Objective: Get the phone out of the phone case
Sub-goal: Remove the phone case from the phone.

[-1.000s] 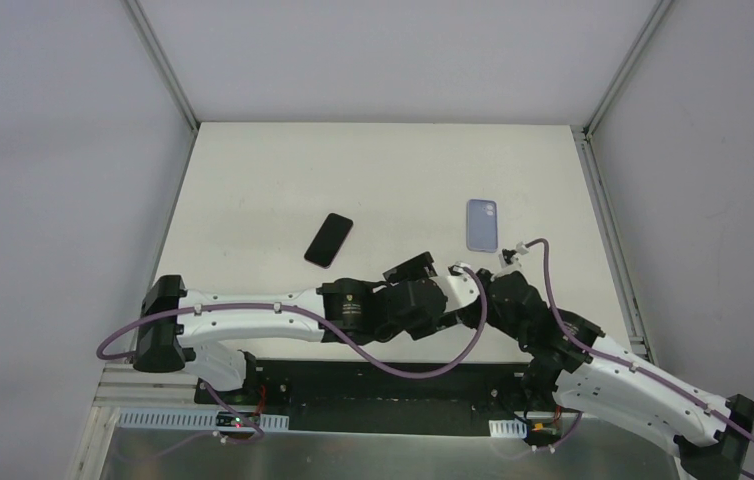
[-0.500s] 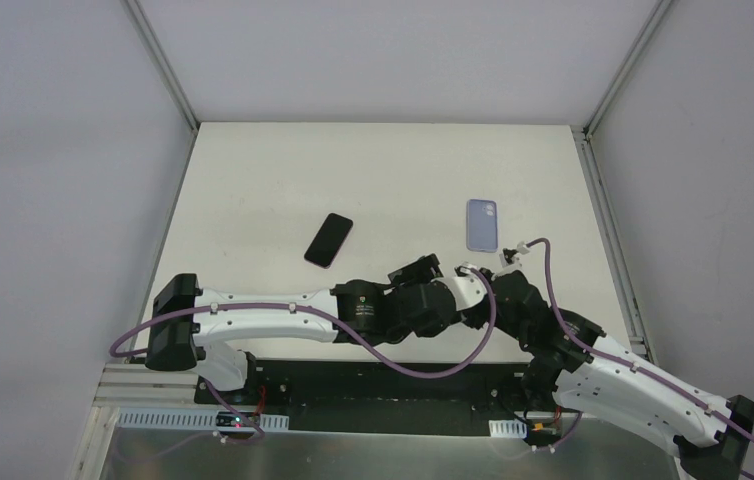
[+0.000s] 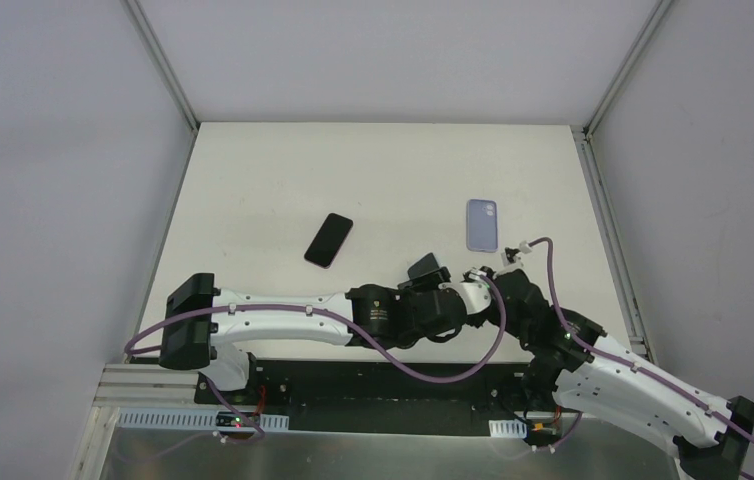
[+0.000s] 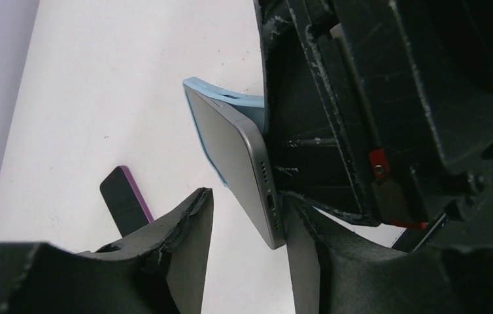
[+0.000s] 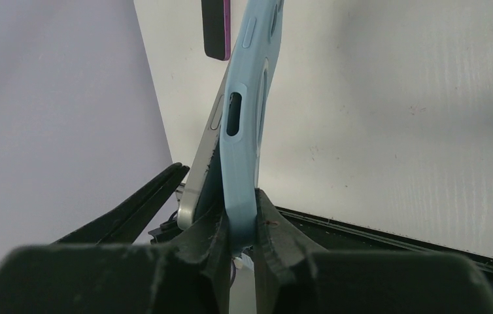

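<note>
Above the near middle of the bench (image 3: 373, 170), the two arms are meeting with the phone (image 4: 234, 157) held in the air between them, partly peeled out of the pale blue phone case (image 5: 244, 131). The right claw (image 5: 238, 219) is pinching the case's lower edge, its pads pressed together on the blue rubber. In that claw's own view one corner of the phone is standing clear of the case lip. The left claw (image 4: 247, 209) is sitting with its fingers apart around the phone's port end. One finger (image 4: 303, 242) is lying against or just beside the metal edge, while bare bench is showing between the other finger and the glass.

As I am reading it, the step in hand is gripping the freed end of the phone. Doing it well is going to take closing the left fingers on the phone alone, near the port end, without catching the blue lip, or both will be coming away together. The pull should then be running along the phone's length, away from the right claw, while that claw is holding firm. The far end appears to be sitting in the case, so a slight twist may be helping. A weak grip is risking a drop onto the bench. Well apart, a black handset (image 3: 328, 240) and a lilac cover (image 3: 482, 224) are lying flat, playing no part.
</note>
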